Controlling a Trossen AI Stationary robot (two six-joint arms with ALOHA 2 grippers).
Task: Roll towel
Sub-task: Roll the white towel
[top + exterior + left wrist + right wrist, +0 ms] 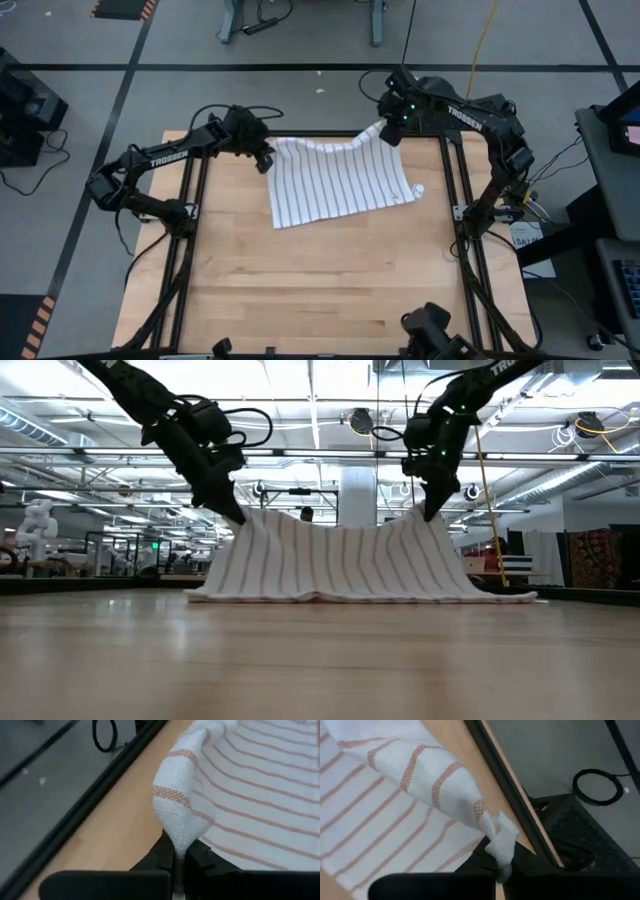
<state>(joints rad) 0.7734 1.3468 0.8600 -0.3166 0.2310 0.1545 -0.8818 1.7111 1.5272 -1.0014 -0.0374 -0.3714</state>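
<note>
The white towel (340, 182) with narrow dark stripes is spread at the far middle of the wooden table. Its two far corners are raised, and its near part (360, 596) lies on the table. My left gripper (264, 158) is shut on the far left corner. My right gripper (388, 132) is shut on the far right corner. The low view shows the towel (340, 560) hanging like a tent between my left gripper (238, 518) and my right gripper (430, 512), sagging in the middle. My left gripper pinches the towel's far left corner (181, 840) between its two fingers, bunched into a small wad, from above and slanting down. The corner is lifted clear; the cloth slopes down to the table. My right gripper pinches the towel's far right corner (496, 836) between its two fingers, gathered into a narrow twist, from above. The corner is lifted clear; the cloth falls away below it to the table.
A black metal frame (452, 190) runs along the table's left, right and far edges. Bare wood (320, 290) fills the near half of the table. A small white bit (418, 190) shows at the towel's right edge.
</note>
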